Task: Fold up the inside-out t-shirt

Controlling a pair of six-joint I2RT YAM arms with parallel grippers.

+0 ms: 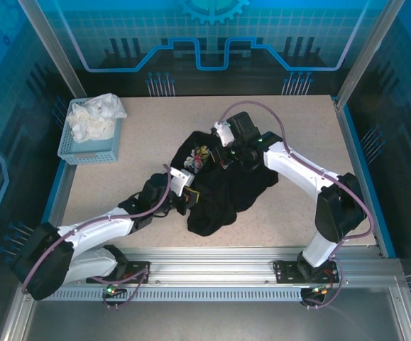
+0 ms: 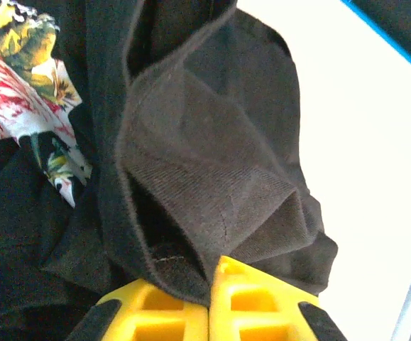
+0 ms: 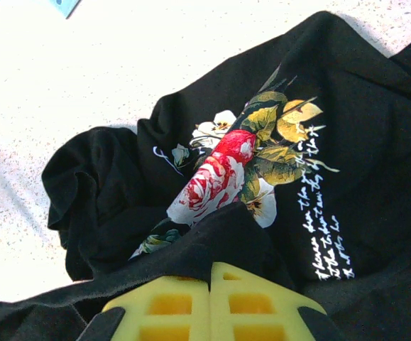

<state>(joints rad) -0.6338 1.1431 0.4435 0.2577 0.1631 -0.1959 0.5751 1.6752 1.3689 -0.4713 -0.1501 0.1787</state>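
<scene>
T-shirt (image 1: 226,188), black, lies crumpled in a heap near the middle of the desk (image 1: 304,128), nothing folded flat yet. Flower print (image 3: 226,170) faces up on the heap's left-far part: red rose, white petals, yellow-green leaves. White script lettering (image 3: 329,227) runs just beside the print.

Left claw (image 2: 210,284) sits at the heap's near-left edge. Its yellow fingers (image 2: 155,305) are pressed together, and a fold of black fabric is pinched at the seam between them. The fabric rises from there in a bunched, tented fold, with bare desk to its right.

Right claw (image 3: 210,280) sits over the far side of the heap, just right of the print. Its fingers (image 3: 255,298) are together too. A black hem lies draped across the tips and looks pinched there.

Both arms reach in from the near edge and meet at the shirt.

Blue basket (image 1: 91,150) stands at the far-left corner, well apart from the shirt, with white cloth (image 1: 95,117) piled in it.
</scene>
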